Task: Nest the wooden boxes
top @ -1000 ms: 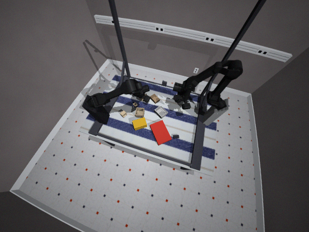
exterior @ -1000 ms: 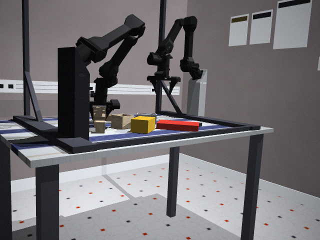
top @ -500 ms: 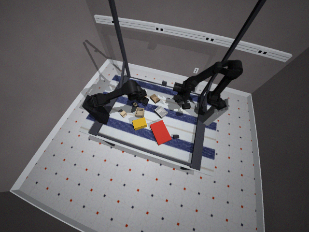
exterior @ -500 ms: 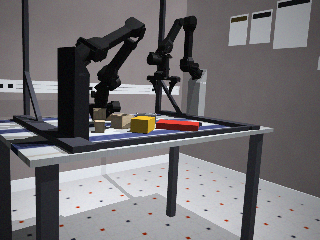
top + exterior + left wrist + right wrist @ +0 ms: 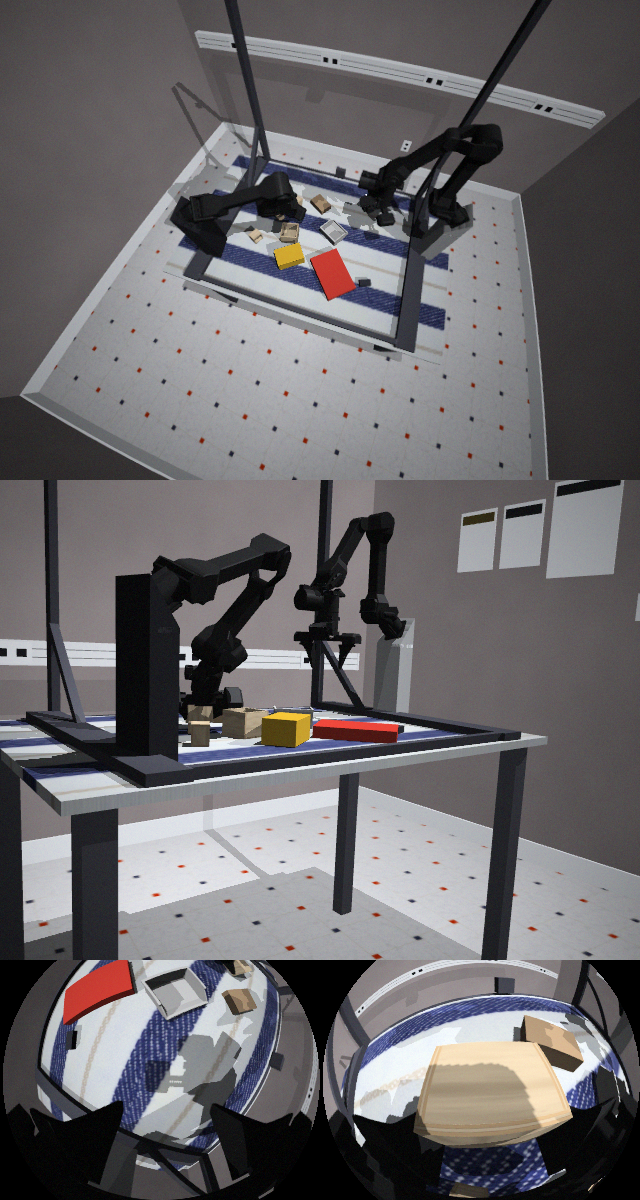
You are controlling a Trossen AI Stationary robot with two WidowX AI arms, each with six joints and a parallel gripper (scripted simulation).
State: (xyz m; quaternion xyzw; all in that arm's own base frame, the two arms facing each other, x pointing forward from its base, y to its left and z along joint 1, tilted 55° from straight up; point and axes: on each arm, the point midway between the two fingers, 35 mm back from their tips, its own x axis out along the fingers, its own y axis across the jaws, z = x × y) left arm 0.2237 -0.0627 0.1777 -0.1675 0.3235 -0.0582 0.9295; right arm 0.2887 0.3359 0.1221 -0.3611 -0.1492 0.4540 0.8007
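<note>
Item: one wooden box, clenched in my right gripper; which way its opening faces, I cannot tell.
Item: open box, upright on the table near my grasp, the likely receiver.
Item: small box, apart, not nested.
Outlying: yellow block; grey tray; red slab.
My left gripper: released, holding nothing, aloft.
Step, as I judge it: orienting or carrying the held box. Next: open side up, nest by size, lower squarely, let go.
</note>
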